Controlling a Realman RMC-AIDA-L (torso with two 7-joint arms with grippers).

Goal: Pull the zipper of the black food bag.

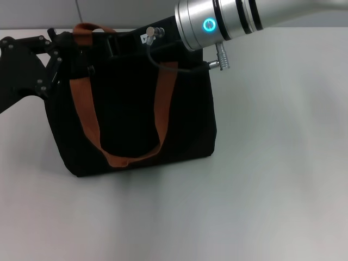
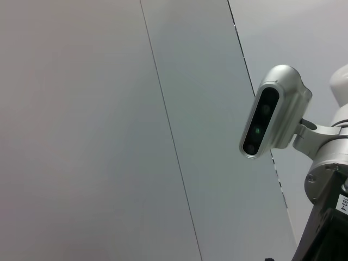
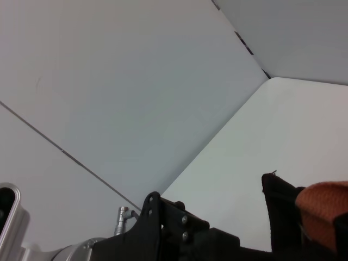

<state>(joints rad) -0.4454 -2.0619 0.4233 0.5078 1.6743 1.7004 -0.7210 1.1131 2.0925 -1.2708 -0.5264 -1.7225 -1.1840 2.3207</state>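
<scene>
**Both Arms at the Bag's Top Edge**

The black food bag [image 1: 133, 114] stood on the table [image 1: 272, 179] at 11 o'clock. The right gripper [image 1: 157, 38] reached over its top, likely toward the zipper, which stayed hidden. The left gripper [image 1: 57, 51] was at the bag's top-left edge. I cannot tell either grip.

The large boxy black food bag [image 1: 136, 125] at centre left of the head view is matt woven cloth. Its orange-brown webbing straps [image 1: 87, 117] look coarser (a visible ribbed weave). The silver arm cylinder [image 1: 217, 22] at upper right is smooth brushed metal with glossy black rings. The white table [image 1: 272, 179] is smooth and matt. The black bracketed left gripper [image 1: 27, 76] looks like matt plastic.
</scene>
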